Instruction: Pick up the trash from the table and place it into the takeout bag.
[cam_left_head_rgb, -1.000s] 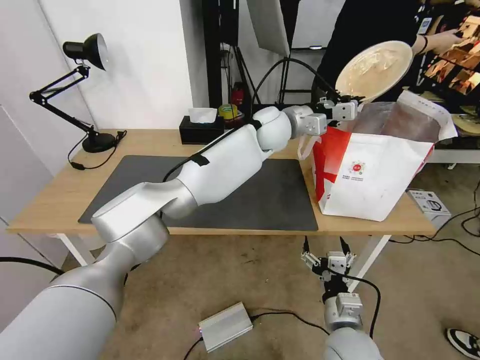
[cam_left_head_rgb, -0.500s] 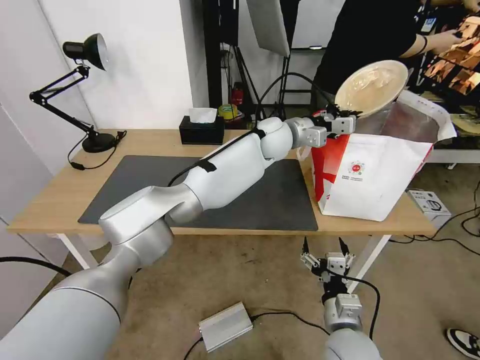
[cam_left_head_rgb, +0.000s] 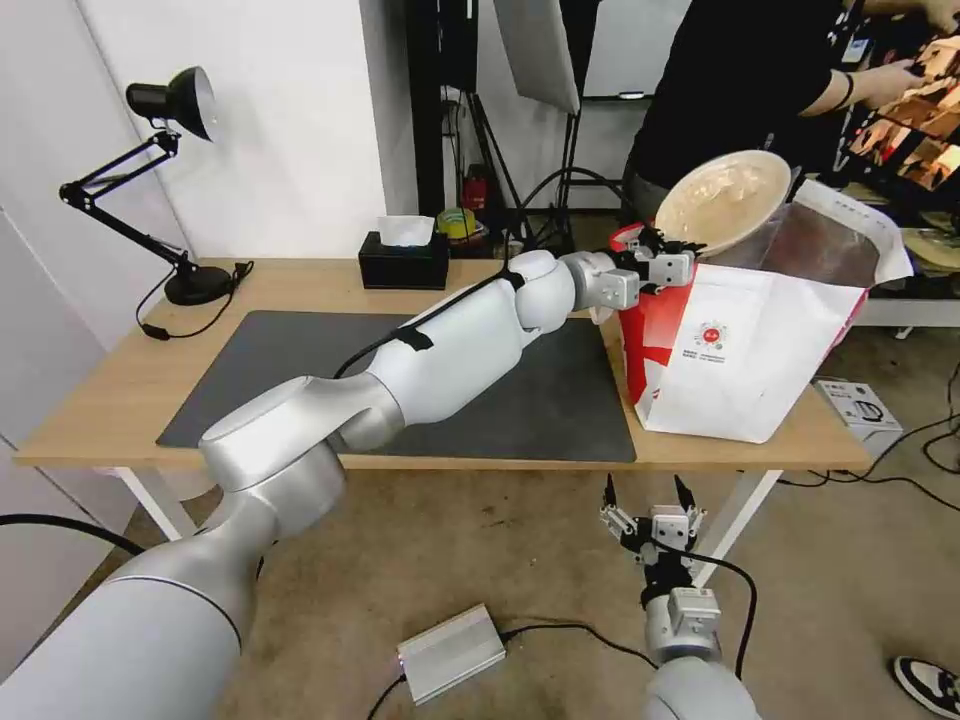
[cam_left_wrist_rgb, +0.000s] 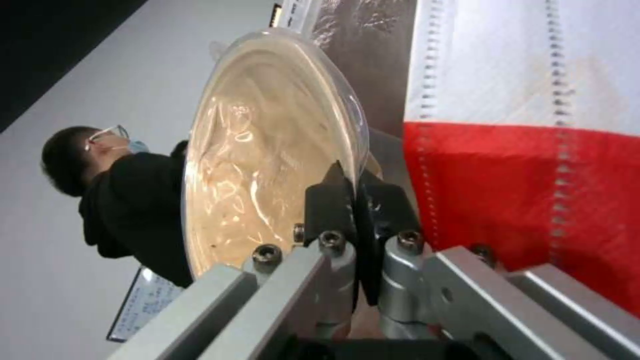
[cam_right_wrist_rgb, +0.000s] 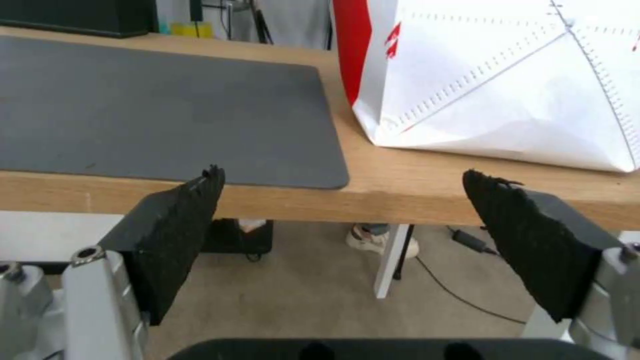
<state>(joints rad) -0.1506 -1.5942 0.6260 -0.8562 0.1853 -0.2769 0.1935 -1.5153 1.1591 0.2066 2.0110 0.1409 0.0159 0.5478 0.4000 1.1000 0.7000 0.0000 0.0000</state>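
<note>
Light-wood counter (cam_left_head_rgb: 120, 400) carries a grey mat (cam_left_head_rgb: 560, 400), a lamp (cam_left_head_rgb: 165, 180), a tissue box (cam_left_head_rgb: 403, 262) and, at its right end, the bag (cam_left_head_rgb: 745, 345) standing open.

Head view: the left arm reaches across the mat to the bag's near top corner. The left end effector (cam_left_head_rgb: 668, 243) is closed on the rim of the beige bowl (cam_left_head_rgb: 722, 200). The bowl is tilted steeply, its opening facing the camera, and sits above the bag's mouth. The right end effector (cam_left_head_rgb: 645, 497) hangs below the counter's front edge, fingers spread and pointing up, holding nothing.

Left wrist view: both black fingers (cam_left_wrist_rgb: 330, 202) pinch the bowl (cam_left_wrist_rgb: 267, 150) rim between them. The bag's (cam_left_wrist_rgb: 527, 165) red-and-white side lies just beside the end effector.

Right wrist view: the fingers (cam_right_wrist_rgb: 183, 235) stand wide apart, empty. The counter (cam_right_wrist_rgb: 400, 192) edge, mat (cam_right_wrist_rgb: 160, 107) and bag (cam_right_wrist_rgb: 493, 85) lie beyond them.
</note>
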